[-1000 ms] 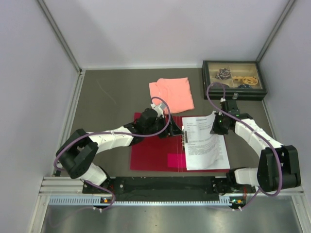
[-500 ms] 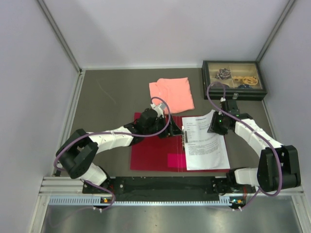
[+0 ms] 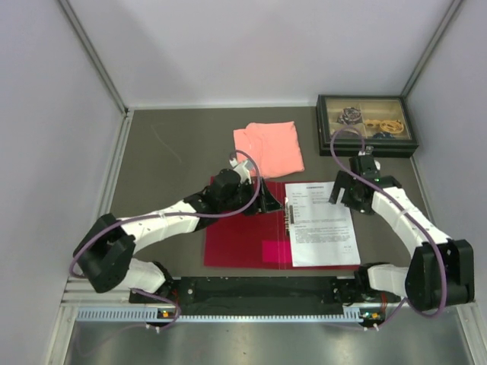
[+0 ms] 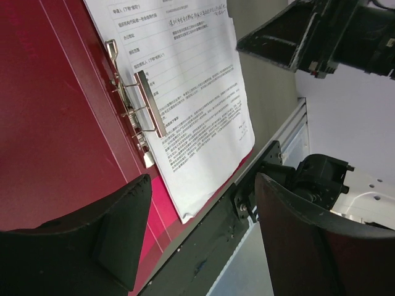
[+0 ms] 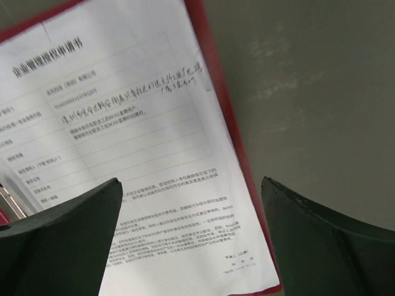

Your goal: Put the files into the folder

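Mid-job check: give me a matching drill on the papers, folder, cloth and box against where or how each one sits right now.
Things:
1. papers
2. folder
3. cloth
4. box

Places or states:
A. far right corner of the table
B. red, lying open and flat
C. pink, folded, just beyond the folder's far edge
D. white, lying on the folder's right half

Pairs: 1-D, 2-B, 3-C, 4-A
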Motion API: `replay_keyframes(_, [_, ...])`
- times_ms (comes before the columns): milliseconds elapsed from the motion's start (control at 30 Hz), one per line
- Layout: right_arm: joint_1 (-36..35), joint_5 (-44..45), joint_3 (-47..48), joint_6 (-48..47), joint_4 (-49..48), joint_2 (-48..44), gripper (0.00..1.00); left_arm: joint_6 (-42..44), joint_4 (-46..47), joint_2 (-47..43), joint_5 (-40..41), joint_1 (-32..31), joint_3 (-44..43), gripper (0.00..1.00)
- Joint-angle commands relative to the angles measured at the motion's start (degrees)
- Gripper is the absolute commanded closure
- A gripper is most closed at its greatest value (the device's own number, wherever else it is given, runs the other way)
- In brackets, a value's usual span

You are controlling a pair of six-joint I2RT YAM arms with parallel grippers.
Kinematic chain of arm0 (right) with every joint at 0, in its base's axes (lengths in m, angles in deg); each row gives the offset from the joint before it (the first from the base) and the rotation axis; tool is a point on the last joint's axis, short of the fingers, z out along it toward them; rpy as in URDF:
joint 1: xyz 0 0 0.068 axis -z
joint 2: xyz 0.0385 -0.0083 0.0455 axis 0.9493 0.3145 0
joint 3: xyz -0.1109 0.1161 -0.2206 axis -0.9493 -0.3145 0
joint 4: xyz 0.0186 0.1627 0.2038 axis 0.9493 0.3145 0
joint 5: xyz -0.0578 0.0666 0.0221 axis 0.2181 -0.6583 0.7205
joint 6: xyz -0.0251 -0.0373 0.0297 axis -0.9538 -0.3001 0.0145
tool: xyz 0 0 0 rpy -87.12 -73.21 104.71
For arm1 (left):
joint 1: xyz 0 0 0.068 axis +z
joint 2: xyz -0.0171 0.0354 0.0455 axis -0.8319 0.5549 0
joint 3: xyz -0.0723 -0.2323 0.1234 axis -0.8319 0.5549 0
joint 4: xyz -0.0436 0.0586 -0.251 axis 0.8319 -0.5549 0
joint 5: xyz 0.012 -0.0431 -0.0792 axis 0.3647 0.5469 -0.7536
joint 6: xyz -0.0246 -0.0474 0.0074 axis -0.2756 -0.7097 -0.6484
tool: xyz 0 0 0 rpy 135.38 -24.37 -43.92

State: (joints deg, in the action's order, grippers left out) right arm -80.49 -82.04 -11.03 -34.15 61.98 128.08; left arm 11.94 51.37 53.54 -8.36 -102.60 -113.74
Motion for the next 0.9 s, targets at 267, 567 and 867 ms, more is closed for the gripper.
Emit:
replay_keyframes(267, [-13.67, -14.83, 8.02, -7.81, -17.97, -1.46, 0.05, 7.27, -26.2, -28.3, 15.61, 0.78, 2.54, 0.24])
replay_keyframes(567, [-16.67, -25.92, 5.28, -0.25, -37.14, 10.83, 0.16, 3.58, -33.77, -42.11, 15.98, 0.95, 7.91, 0.22])
replay_keyframes(867, [-16.67, -28.39, 4.22, 1.08, -39.71, 15.51, 0.22, 3.4, -30.44, -41.43, 15.98, 0.95, 8.26, 0.18])
